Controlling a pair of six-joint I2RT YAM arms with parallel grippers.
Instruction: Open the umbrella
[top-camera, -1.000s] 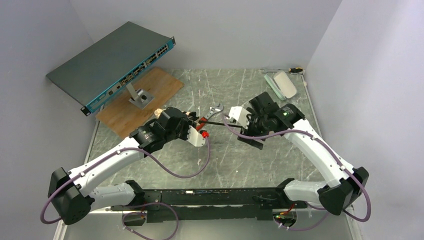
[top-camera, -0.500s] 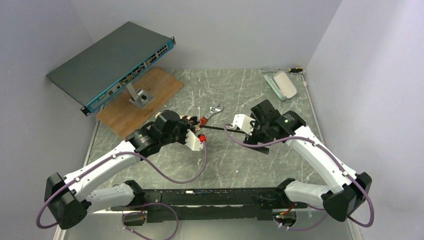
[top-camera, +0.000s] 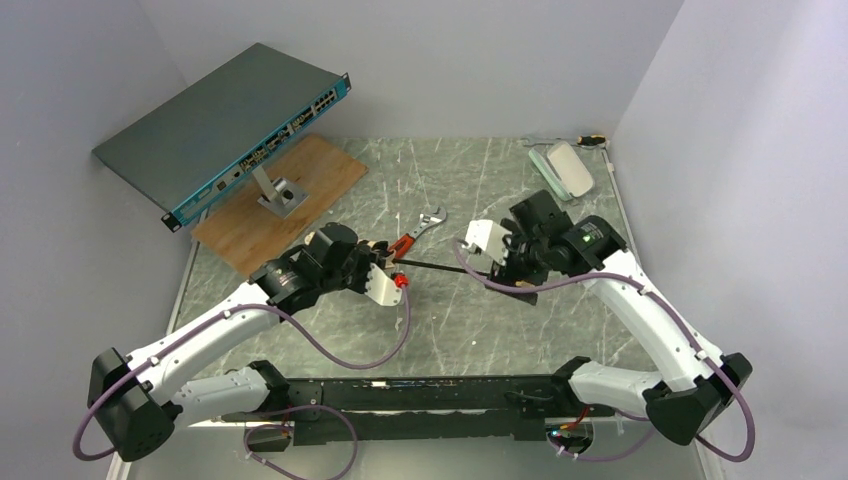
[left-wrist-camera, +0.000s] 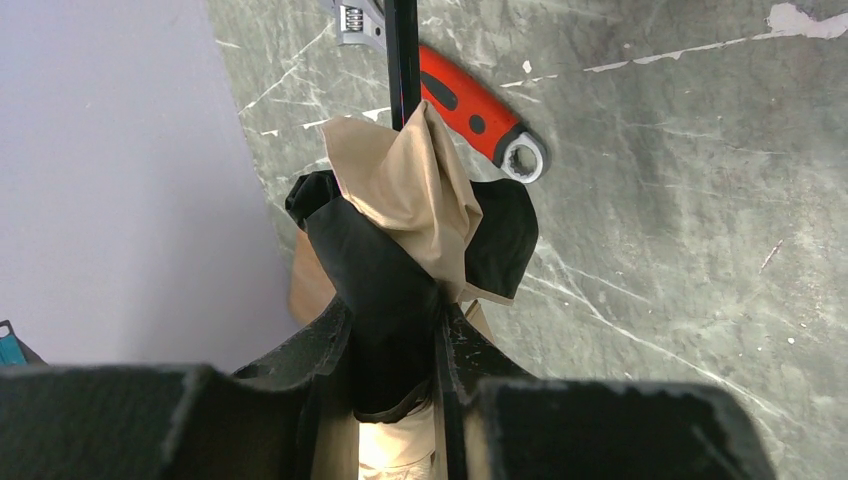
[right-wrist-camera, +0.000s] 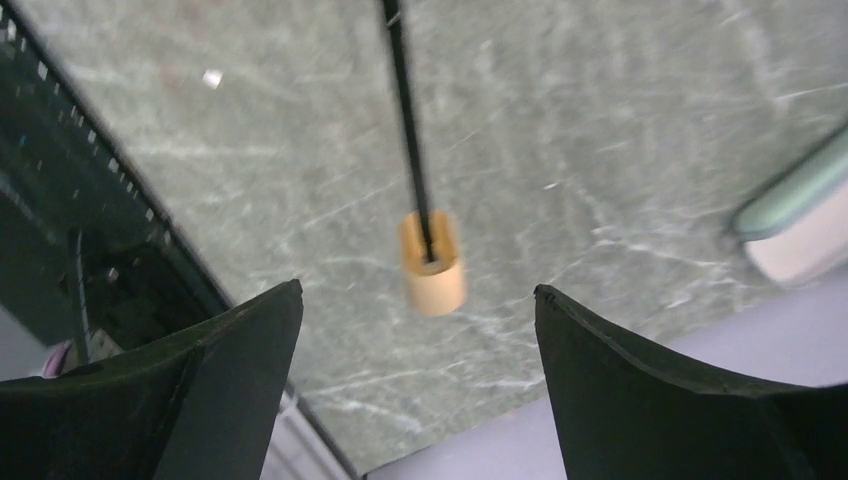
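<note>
1. The umbrella (left-wrist-camera: 400, 200) hangs between the two arms over the middle of the table (top-camera: 470, 330). Its canopy end is at the left arm, and its shaft (right-wrist-camera: 408, 120) runs across towards the right arm.
2. The left claw (left-wrist-camera: 395, 320) is clamped on the bunched fabric, tan outside and black lining. The canopy is furled, so the opening is not yet done.
3. The right claw (right-wrist-camera: 418, 290) gapes wide. The knob (right-wrist-camera: 432, 265) sits between its fingers (right-wrist-camera: 240, 350) and touches neither.
4. I'd say the step in hand is taking hold of the knob end. The right claw should centre on the knob and close squarely, so both fingers meet it together and the thin shaft isn't knocked sideways.
5. The knob is small and smooth and could squirt out, so a grip across its full width looks safest.
6. Once it is held, any pull or push should run straight along the shaft. A sideways load looks likely to bend it.
7. The left claw has cloth only, as far as I can see. Whether it also pinches the ribs or the runner is hidden, and loose cloth may slip under load.
8. A red-handled wrench (left-wrist-camera: 470, 115) lies on the table under the shaft, so the umbrella should stay lifted clear of it.
</note>
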